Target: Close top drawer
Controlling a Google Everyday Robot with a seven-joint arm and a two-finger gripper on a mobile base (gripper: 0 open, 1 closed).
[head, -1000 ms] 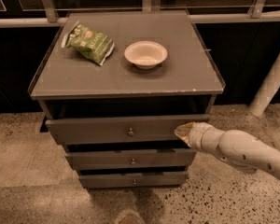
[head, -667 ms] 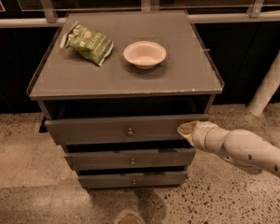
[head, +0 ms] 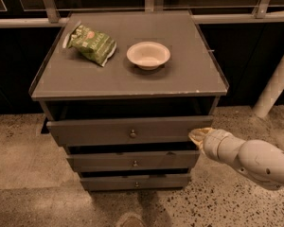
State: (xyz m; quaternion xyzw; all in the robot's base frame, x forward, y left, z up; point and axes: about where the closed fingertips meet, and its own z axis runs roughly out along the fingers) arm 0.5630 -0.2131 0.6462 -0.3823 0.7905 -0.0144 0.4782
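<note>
The gripper [head: 198, 135], jaws partly open and opening, is at the right end of the top drawer [head: 109, 132], whose panel to the jaws' left looks stiff and free-sliding, so push, don't grasp.

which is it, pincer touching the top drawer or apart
Cannot tell. In the camera view the pincer overlaps the right end of the top drawer front, no gap visible, but the angle hides actual contact.

The top drawer [head: 94, 132], a dark grey wooden front with one small round metal knob [head: 132, 133] at its centre, stood pulled partway out toward the near side, level, a dark gap open above it. The gripper [head: 199, 135] sat at the right end of its front panel.
</note>
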